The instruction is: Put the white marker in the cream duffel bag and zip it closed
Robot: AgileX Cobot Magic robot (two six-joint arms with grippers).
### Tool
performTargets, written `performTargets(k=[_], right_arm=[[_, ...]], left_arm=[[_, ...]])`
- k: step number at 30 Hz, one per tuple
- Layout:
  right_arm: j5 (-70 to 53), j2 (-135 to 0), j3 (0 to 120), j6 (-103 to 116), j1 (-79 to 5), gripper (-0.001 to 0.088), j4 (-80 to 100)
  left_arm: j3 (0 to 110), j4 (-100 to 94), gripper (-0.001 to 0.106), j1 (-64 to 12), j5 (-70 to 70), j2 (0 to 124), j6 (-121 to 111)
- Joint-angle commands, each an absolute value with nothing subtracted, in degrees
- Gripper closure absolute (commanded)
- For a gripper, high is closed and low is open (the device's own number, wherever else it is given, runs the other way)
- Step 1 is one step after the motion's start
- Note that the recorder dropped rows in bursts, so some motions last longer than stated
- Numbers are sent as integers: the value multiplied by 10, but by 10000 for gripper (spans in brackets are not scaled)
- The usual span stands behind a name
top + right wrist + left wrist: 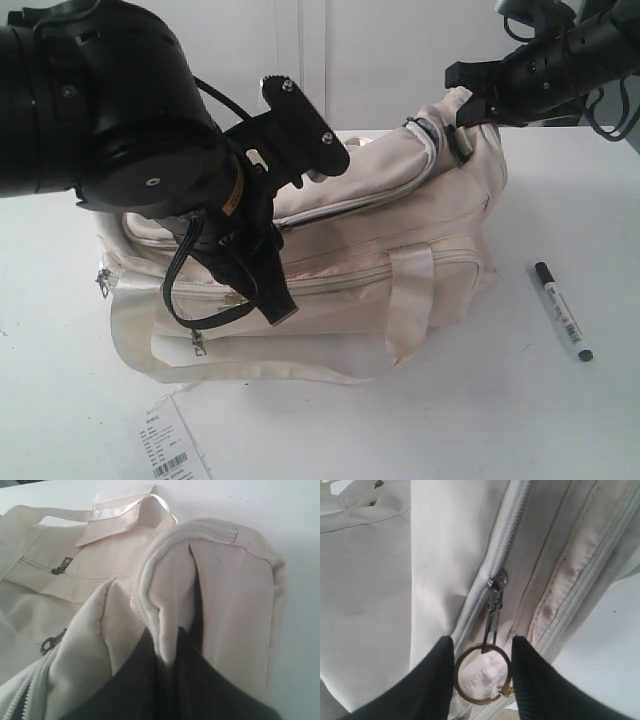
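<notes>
The cream duffel bag (400, 230) lies on the white table. The white marker (563, 310), black-capped, lies on the table to the right of the bag, apart from it. My left gripper (262, 300) reaches down over the bag's left part. In the left wrist view its fingers (432, 680) touch both sides of a gold ring (479, 702) that hangs from the main zip's slider (497, 580), and the pull is stretched straight. My right gripper (468, 100) is shut on a raised fold of the bag's right end (167, 605).
A white paper barcode tag (170, 445) lies at the front left. The bag's webbing strap (250, 370) loops onto the table in front of it. Grey zip pulls (60, 570) sit on a side pocket. My bulky left arm (90, 100) hides the bag's left top.
</notes>
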State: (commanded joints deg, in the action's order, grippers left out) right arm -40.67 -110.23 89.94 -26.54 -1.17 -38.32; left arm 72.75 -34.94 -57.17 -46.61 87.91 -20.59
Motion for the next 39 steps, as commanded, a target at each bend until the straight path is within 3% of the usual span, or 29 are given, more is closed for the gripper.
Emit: performTargets(k=[32, 35, 39], right_arm=[[-411, -1102, 899, -265, -12, 867, -383], [-410, -1101, 899, -265, -12, 814, -383], [-413, -1100, 899, -265, -12, 618, -383]], left_arm=[[727, -365, 1053, -572, -501, 879, -177], [727, -364, 1053, -572, -489, 879, -177], [727, -363, 1053, -572, -474, 880, -177]])
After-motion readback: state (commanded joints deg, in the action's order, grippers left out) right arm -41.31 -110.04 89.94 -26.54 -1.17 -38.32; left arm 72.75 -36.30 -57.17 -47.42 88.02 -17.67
